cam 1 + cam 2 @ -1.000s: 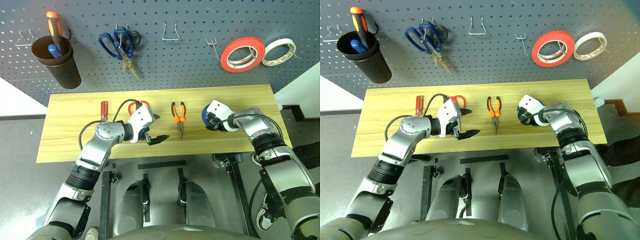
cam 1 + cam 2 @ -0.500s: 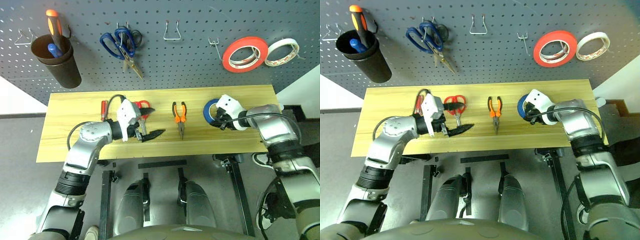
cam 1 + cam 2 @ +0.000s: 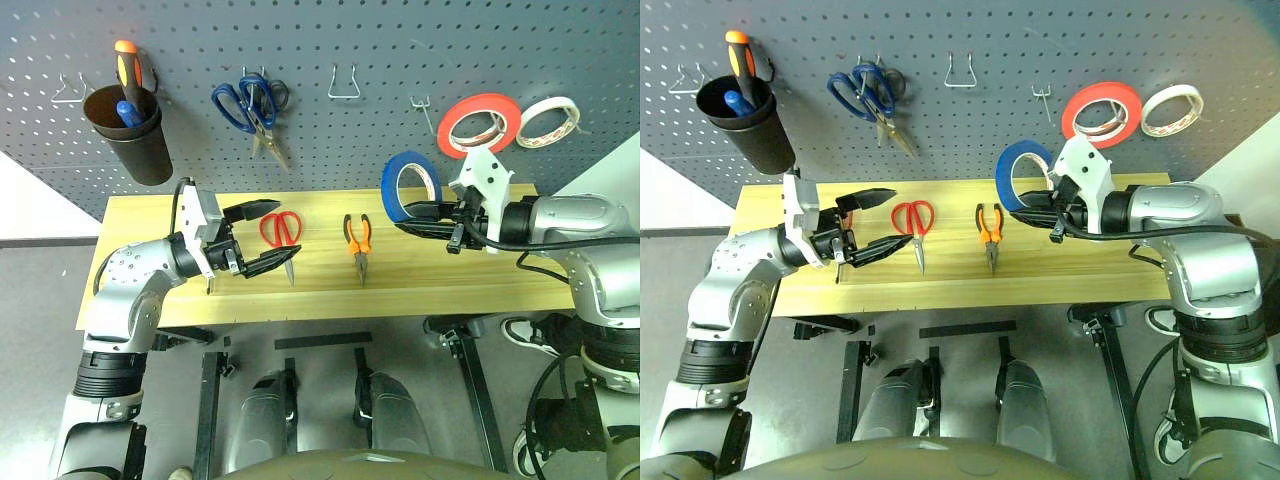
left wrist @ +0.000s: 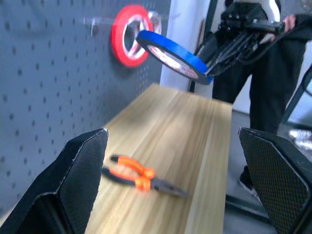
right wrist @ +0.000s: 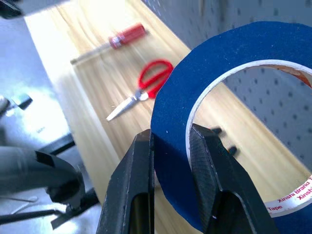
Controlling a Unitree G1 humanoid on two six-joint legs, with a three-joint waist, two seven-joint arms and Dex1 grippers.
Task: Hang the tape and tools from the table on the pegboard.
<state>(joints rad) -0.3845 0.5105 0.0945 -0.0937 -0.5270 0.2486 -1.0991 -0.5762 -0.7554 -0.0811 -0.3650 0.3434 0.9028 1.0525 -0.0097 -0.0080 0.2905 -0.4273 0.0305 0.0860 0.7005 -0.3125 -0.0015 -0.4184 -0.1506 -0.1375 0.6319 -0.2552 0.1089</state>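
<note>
My right gripper (image 3: 408, 212) is shut on the lower rim of the blue tape (image 3: 409, 184), holding it upright above the table (image 3: 450, 275) in front of the pegboard (image 3: 350, 140). In the right wrist view the black fingers (image 5: 134, 170) pinch the tape (image 5: 219, 58) from both sides. My left gripper (image 3: 287, 228) hangs open and empty over the table's left part, pointing right. The red scissors (image 3: 912, 218) and the orange-and-black pliers (image 3: 358, 235) lie flat mid-table. The red-handled screwdriver (image 5: 126, 35) lies left of the scissors, by the left gripper.
On the pegboard hang a black cup (image 3: 135, 135) with screwdrivers, blue scissors (image 3: 250, 100), a red tape roll (image 3: 483, 122) and a white roll (image 3: 547, 120). A wire hook (image 3: 343, 82) and a small hook (image 3: 422, 105) are bare, left of the red roll.
The right gripper has lifted the blue tape off the table and up towards the pegboard. The left arm has risen and drawn back to the left, uncovering the red scissors.
</note>
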